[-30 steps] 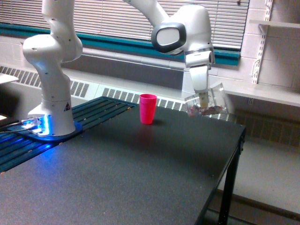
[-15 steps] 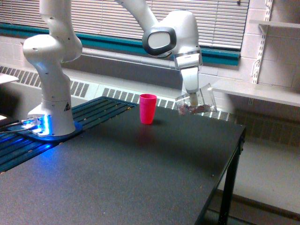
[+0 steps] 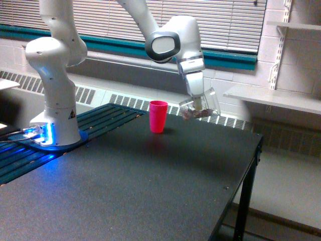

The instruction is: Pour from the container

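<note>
The gripper [image 3: 199, 103] is clenching the tumbler [image 3: 200, 106], carrying it in the air above the table [image 3: 150, 191]. Over the last second it has been travelling toward nine o'clock and is now hanging near the pink cup [image 3: 158, 116], at the cup's three o'clock, tilted with the brownish pieces [image 3: 196, 114] gathering low. The approach looks nearly finished; pouring has not begun.

1 pink cup [image 3: 158, 116] stands upright on the black table [image 3: 150, 191], below closed window blinds [image 3: 110, 20].
</note>
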